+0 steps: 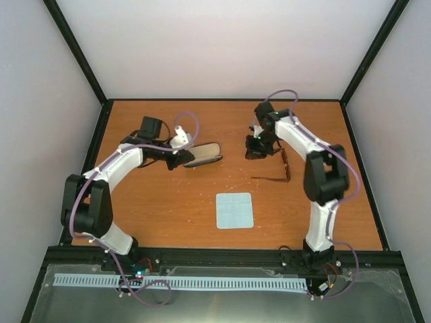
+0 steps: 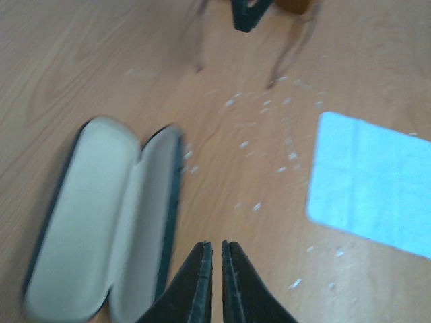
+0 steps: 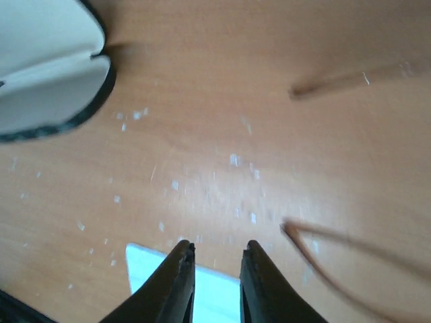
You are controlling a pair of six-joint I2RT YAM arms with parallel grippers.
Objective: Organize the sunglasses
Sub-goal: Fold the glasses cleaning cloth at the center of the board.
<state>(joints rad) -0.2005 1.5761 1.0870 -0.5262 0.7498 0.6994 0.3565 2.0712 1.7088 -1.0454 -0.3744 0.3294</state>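
**Workspace layout, left to right**

1. Left arm: reaches forward and to the right across the wooden table. The left gripper has its two dark fingers pressed almost together. Only a hairline slit remains, and nothing is pinched in it. The fingertips sit just beside the near end of the glasses case.

2. Glasses case: black and oblong, lying open on the table with its pale lining facing up. Both halves are spread flat. In the overhead view the case lies at a slant in the left-centre of the table.

3. Cleaning cloth: pale blue and square, lying flat on the table. It sits nearer the arm bases than the case and between the two arms. It is apart from both the case and the sunglasses.

4. Right arm: bends inward over the right half of the table. The right gripper has its fingers parted by a narrow gap. Bare table and an edge of the cloth show through the gap, with no object between the tips.

5. Sunglasses: located on the right-centre of the table, just beside the right gripper on its outer side. The thin brown temple arms are unfolded. Contact between gripper and frame cannot be determined; the wrist views are blurred.
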